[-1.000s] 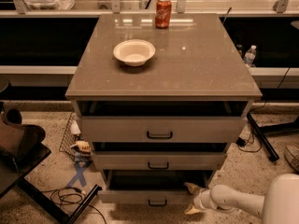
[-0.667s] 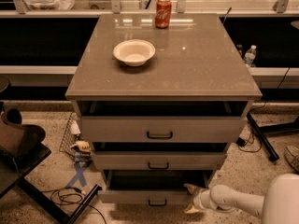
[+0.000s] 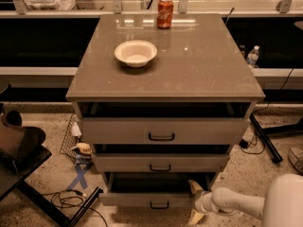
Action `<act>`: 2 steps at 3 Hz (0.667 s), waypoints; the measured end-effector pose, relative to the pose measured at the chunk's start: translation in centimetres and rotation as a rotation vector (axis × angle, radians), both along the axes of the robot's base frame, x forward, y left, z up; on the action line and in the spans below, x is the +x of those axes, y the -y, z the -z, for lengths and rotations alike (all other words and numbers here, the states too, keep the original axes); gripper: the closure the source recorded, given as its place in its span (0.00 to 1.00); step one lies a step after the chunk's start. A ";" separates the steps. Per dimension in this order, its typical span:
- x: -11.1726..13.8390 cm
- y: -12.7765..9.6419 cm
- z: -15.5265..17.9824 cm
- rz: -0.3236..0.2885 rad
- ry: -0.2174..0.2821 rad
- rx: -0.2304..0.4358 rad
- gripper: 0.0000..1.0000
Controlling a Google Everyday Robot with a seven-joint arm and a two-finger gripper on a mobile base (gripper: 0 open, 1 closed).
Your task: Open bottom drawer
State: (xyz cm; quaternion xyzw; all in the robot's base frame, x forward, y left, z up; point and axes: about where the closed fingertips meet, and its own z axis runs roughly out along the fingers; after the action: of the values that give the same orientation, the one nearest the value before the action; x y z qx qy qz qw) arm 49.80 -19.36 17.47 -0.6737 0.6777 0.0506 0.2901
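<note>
Bottom drawer [image 3: 142,198] at lower middle of the frame, lowest of three in the table [image 3: 199,70], standing partway out toward the bottom edge, with a dark gap above its front. Long axis left to right; front panel facing the viewer, small black bar handle [image 3: 159,205] at its centre.

Claw [image 3: 195,202] at the drawer's right end, on a white arm [image 3: 236,203] reaching in from the lower right. Tan fingers [image 3: 194,187] spread wide, one above and one below the end of the front panel; contact with the panel impossible to tell.

Above, middle drawer [image 3: 161,163] and top drawer [image 3: 161,130], each also out a little, each wider than the one beneath.

On the table top, white bowl [image 3: 135,53] at left of centre, red can [image 3: 164,13] upright near the far edge.

Speckled floor [image 3: 42,174] all around: blue tape cross [image 3: 80,176] and loose black cables [image 3: 66,200] at lower left, black stand leg [image 3: 265,138] at right. Water bottle [image 3: 252,56] on a ledge behind the table, at right.
</note>
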 end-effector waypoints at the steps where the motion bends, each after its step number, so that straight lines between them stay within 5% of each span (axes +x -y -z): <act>1: 0.0 0.0 0.6 0.009 -0.022 -0.039 0.00; 2: -2.0 2.4 1.8 0.065 -0.087 -0.126 0.25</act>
State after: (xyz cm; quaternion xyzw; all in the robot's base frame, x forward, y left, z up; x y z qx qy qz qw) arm 47.78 -21.74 15.62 -0.6654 0.7132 0.0278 0.2188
